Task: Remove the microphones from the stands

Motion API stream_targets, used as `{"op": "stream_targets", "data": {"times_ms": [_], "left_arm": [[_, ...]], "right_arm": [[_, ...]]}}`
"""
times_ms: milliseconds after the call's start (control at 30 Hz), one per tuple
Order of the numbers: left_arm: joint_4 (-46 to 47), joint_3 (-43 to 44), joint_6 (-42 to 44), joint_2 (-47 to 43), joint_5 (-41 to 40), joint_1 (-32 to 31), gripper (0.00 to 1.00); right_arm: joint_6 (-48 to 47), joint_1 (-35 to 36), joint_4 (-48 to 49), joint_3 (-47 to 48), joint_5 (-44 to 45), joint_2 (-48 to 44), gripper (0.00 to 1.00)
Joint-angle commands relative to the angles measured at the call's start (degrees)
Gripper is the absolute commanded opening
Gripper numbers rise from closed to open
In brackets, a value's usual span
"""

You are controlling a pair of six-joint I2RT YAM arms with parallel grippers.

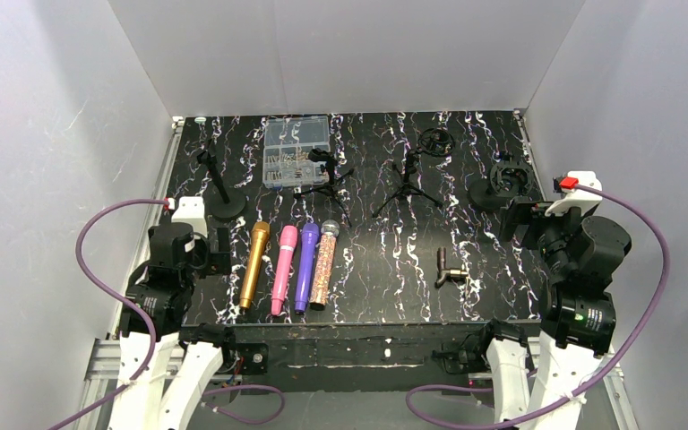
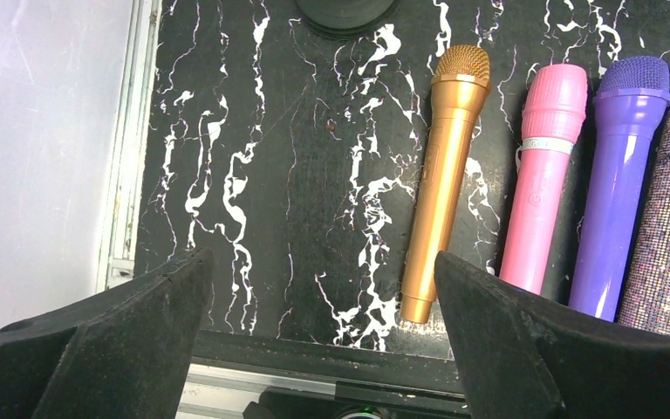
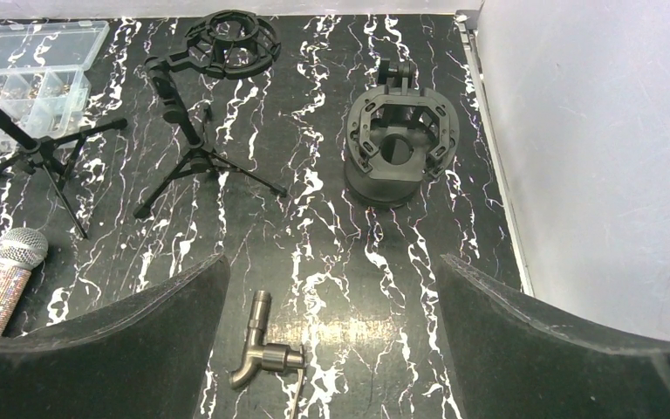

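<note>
Lying flat centre-left on the bench (image 1: 385, 260), microphones (image 1: 283, 264) are off the stands (image 1: 409, 179), so presumably left end effector (image 2: 321, 262) and right end effector (image 3: 333, 262) are held wide open, empty.

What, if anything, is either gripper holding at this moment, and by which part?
Nothing is held. The left gripper and the right gripper are both open, with nothing clasped between their fingers.

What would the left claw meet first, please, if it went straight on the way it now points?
Probably the bare marbled tabletop: the open left claw frames it, while the gold microphone lies just inside one finger. Depth is unclear.
</note>
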Motion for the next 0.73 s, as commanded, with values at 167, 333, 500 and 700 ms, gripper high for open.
{"op": "stream_targets", "data": {"times_ms": [167,333,500,700], "left_arm": [[-1.47,-0.15,2.41,-0.59,-1.21,0.38,0.99],[-1.04,-0.50,2.45,-0.43,-1.13,0.36,0.99],[-0.79,-0.41,2.53,-0.09,-1.00,0.36,0.99],[-0.80,0.00,2.58,0.17,-0.82,0.38,0.99]], "right_arm": [[-0.60,-0.31,0.44,-0.33,-1.31,-0.08,0.96],[-0.62,-0.31,0.40,-0.36,-1.53,0.06,0.96],[-0.62,-0.31,0.45,-0.61,-1.59,0.02,0.96],[-0.47,-0.37,0.54,-0.48,-1.68,0.61,0.96]]}}
